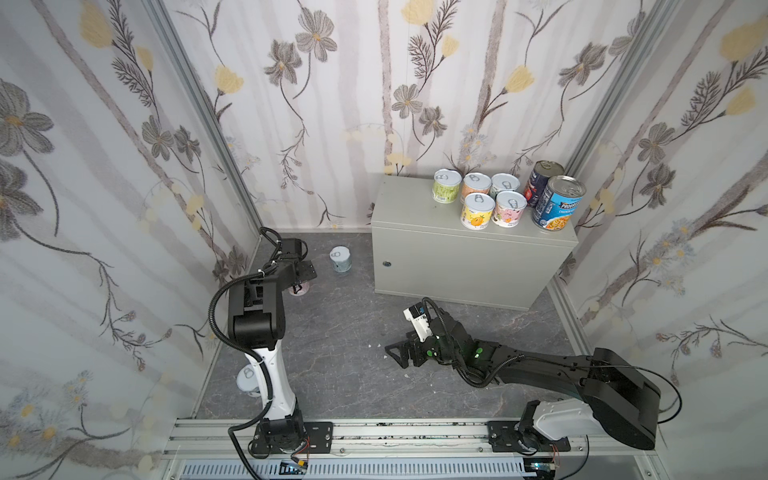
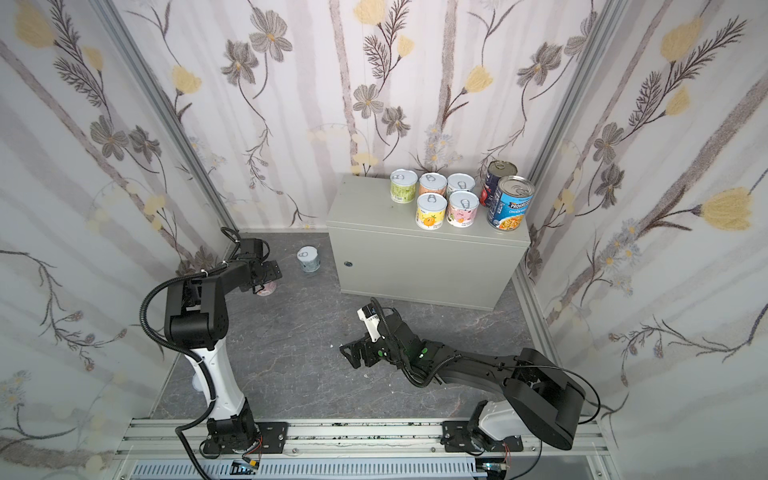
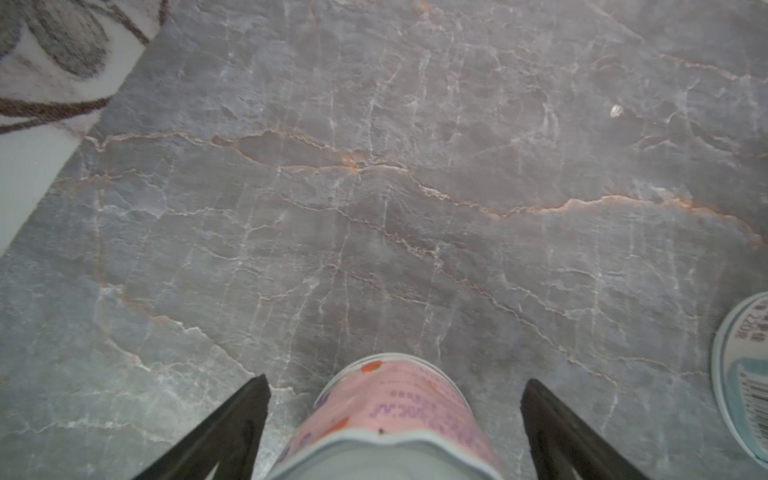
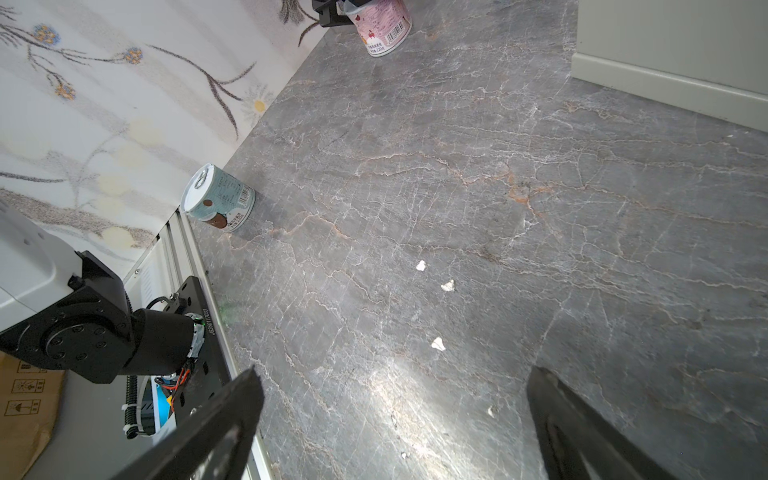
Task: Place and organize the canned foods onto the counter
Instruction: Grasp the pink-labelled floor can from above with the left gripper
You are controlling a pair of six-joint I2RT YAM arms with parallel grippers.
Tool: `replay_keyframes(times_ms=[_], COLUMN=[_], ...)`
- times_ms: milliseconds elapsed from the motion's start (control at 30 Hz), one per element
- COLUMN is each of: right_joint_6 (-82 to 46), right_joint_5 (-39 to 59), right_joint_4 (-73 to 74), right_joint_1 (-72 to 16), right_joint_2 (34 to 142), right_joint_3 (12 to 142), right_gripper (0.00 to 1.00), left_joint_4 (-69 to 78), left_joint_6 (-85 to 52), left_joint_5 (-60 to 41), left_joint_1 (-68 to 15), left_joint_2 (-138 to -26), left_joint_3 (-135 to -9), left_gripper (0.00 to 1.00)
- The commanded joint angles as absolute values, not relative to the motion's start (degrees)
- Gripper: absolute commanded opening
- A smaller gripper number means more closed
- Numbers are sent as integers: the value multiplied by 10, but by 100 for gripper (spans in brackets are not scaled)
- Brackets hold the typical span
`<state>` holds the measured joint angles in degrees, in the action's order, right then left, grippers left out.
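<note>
Canned foods, status check.

- Left hand (image 3: 395,380): fingers (image 3: 232,428) spread, one on either side of a pink can (image 3: 395,411). A gap shows on both sides, so it is not clamped. The can looks upright on the floor (image 3: 374,208), close to the left wall.
- Teal can (image 1: 340,261): upright on the floor just past the pink one, between it and the worktop (image 1: 409,208).
- Third can (image 4: 220,203): pale label, standing on the floor against the wall by the left arm's base. In both top views the arm half hides it.
- Right hand (image 1: 399,351): low over the middle of the floor, fingers wide apart, nothing between them.
- Worktop load: seven cans, bunched at its right end.
  - Five short cans (image 1: 477,211) sit in two rows, three behind and two in front.
  - The navy-and-red can (image 1: 542,180) stands behind the blue soup can (image 1: 557,203) at the right corner.
  - The left part of the top has room.

My read: seven are placed and three are left, all on the floor on the left arm's side. The pink can is the one in hand for the next lift. The blue soup can sits close to the front edge, so I would keep new arrivals away from it.
</note>
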<state>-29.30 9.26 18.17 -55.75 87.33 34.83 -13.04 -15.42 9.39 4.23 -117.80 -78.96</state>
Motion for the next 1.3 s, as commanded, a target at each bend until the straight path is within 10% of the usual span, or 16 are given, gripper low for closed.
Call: replay_keyframes(times_ms=[0, 433, 1267], right_joint_6=[-290, -292, -317], right_joint_5=[96, 94, 89], right_joint_4=[206, 207, 118], right_joint_1=[-556, -555, -451], right_joint_2=[875, 861, 615], right_joint_3=[350, 339, 241], right_gripper=[100, 100, 100], left_joint_4=[-113, -112, -129], left_joint_6=[-160, -155, -147], left_joint_5=[91, 73, 82], left_joint_1=[42, 41, -129], left_joint_2=[-1183, -1160, -952], left_joint_3=[-788, -766, -584], left_gripper=[94, 68, 67])
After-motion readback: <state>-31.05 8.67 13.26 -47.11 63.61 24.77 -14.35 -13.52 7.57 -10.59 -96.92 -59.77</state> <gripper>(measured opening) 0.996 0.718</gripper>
